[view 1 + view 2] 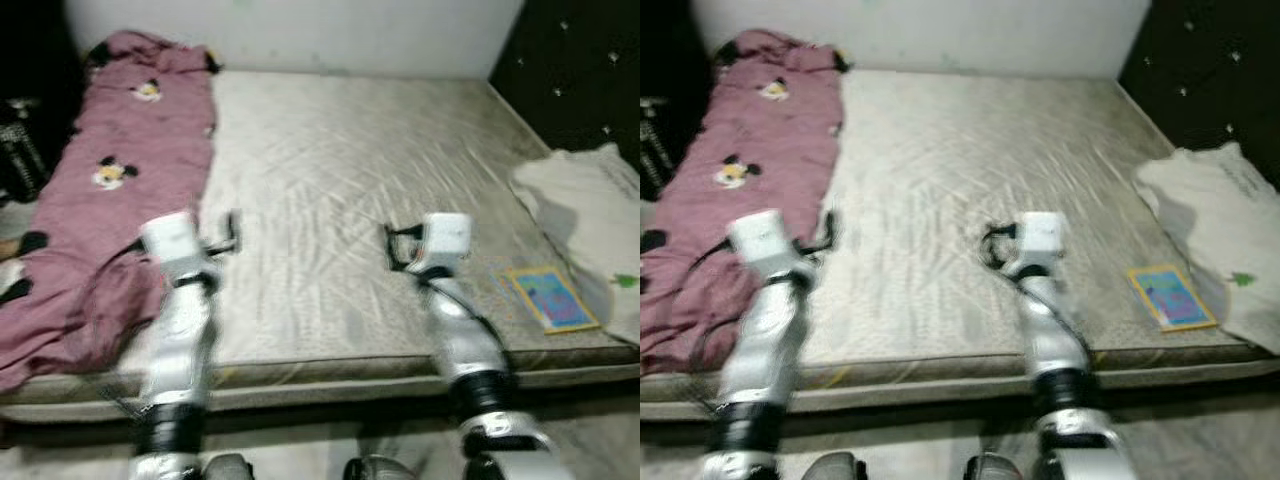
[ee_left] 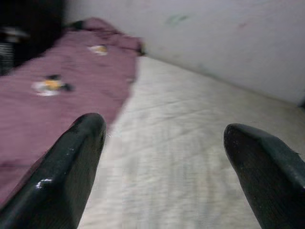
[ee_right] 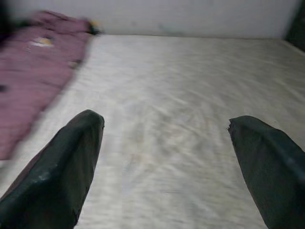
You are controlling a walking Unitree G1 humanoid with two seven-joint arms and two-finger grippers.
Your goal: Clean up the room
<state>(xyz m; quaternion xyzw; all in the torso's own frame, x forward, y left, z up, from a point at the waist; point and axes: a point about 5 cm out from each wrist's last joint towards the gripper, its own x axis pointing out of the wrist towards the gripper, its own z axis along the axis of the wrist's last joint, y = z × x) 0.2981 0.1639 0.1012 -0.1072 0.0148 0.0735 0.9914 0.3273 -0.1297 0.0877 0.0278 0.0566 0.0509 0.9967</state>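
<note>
A crumpled maroon blanket (image 1: 120,190) with cartoon mouse prints lies along the left side of a grey mattress (image 1: 330,170) and hangs over its front corner. A small colourful book (image 1: 553,297) rests near the mattress's front right corner, beside a cream pillow (image 1: 590,215). My left gripper (image 1: 222,236) is held open over the mattress just right of the blanket's edge, with nothing between its fingers (image 2: 71,171). Over the middle front of the mattress my right gripper (image 1: 396,248) is open and empty too, its fingers (image 3: 66,167) wide apart.
A white wall (image 1: 300,30) runs behind the bed and a dark tufted headboard (image 1: 575,70) stands at the right. Dark objects (image 1: 20,150) sit on the floor left of the bed. The mattress's front edge (image 1: 330,375) is close before me.
</note>
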